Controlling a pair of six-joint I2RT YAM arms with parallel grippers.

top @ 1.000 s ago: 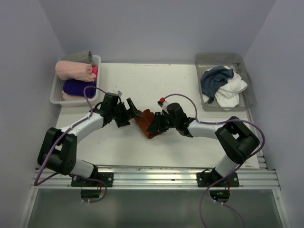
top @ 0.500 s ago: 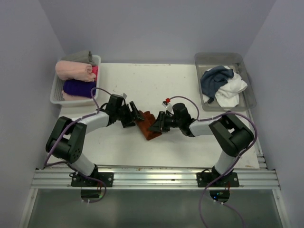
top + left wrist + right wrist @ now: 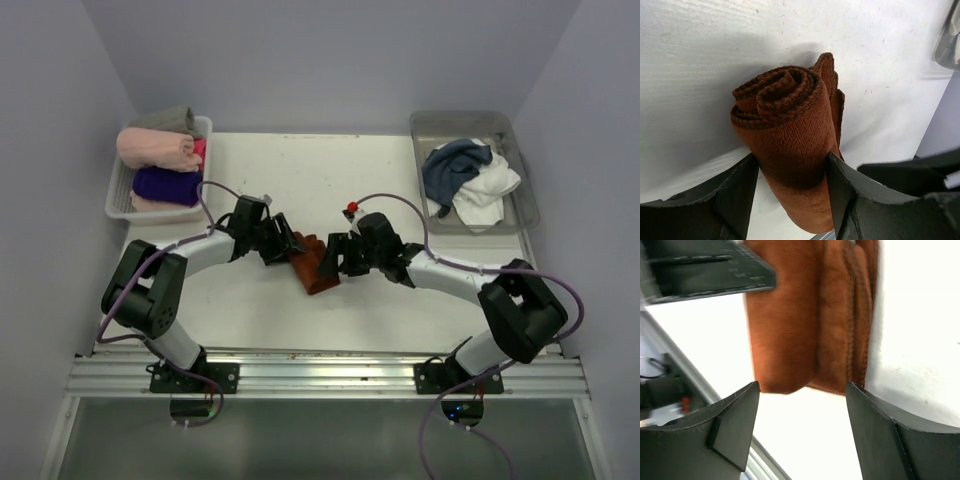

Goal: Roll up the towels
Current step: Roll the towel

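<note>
The rust-brown towel lies rolled into a short cylinder around the middle of the tabletop, a little closer to the near edge than the far one. The two arms reach in toward it from opposite sides.

The left hand is at the roll's left end. In the left wrist view, its two dark fingers sit on either side of the roll and press against the cloth, so this hand is clamped on the towel. The spiral end of the roll faces toward that camera, and a loose flap of the same cloth stands just behind it.

The right hand is at the roll's right end. In the right wrist view, its fingers are spread wide apart. The brown cloth lies just beyond the fingertips, in line with the gap between them. I cannot tell whether either finger touches it.

A slate-blue towel and a white towel lie crumpled together in a grey tray at the far right corner of the tabletop, well away from both hands. At the far left corner, a white basket holds a pink roll lying on top of a purple roll.
</note>
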